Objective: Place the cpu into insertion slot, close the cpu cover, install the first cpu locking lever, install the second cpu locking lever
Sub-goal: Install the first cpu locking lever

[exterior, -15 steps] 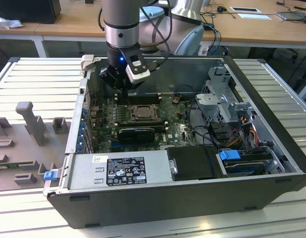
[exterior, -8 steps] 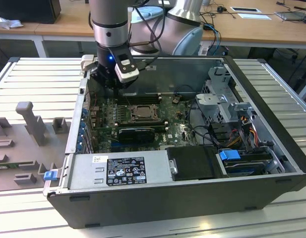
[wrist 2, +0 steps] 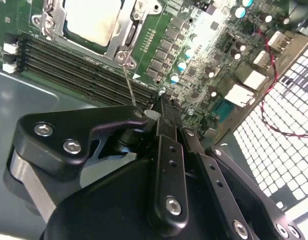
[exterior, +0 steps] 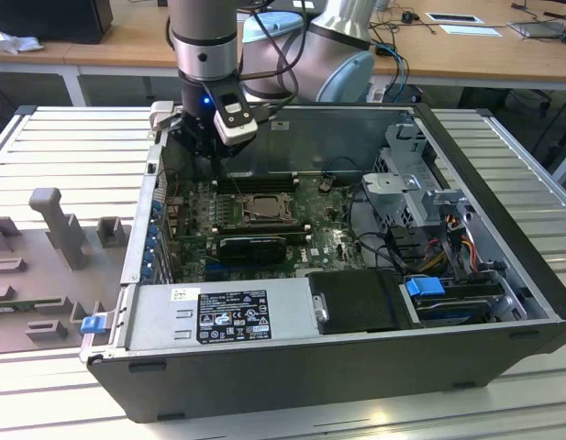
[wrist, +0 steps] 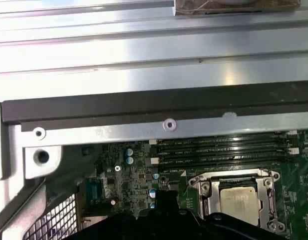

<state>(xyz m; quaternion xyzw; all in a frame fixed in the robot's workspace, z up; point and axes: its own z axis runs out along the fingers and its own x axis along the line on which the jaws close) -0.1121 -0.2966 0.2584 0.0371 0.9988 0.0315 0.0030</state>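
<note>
Cpu [wrist: 238, 200] is down in the insertion slot [exterior: 237, 211], pale face up, square in its seat. You get it in both wrist views, and the second wrist view catches it [wrist 2: 91, 20] at the frame's edge. The cpu cover [wrist: 212, 197] lies flat around it, and the chip shows through the big window.

From the socket's corner a thin metal lever [wrist 2: 129, 82] slants out across the black memory slots [wrist 2: 69, 67] toward the gripper [wrist 2: 161, 102]. Its far end slips behind the black linkage, so I can't say whether anything has hold of it. The fingers themselves look pressed together, no gap between the tips. They hover low over the green circuit board [wrist 2: 203, 55], just beside the memory slots, on the side away from the socket.

From the exterior view, the gripper [exterior: 202, 147] hangs inside the open computer case [exterior: 356, 367], toward its far wall on the exterior view's left. The socket sits a little nearer the camera. The grey power-supply box [exterior: 218, 312] runs along the near edge, well apart from the claw. The whole case rests on a slatted metal table [exterior: 72, 147].
</note>
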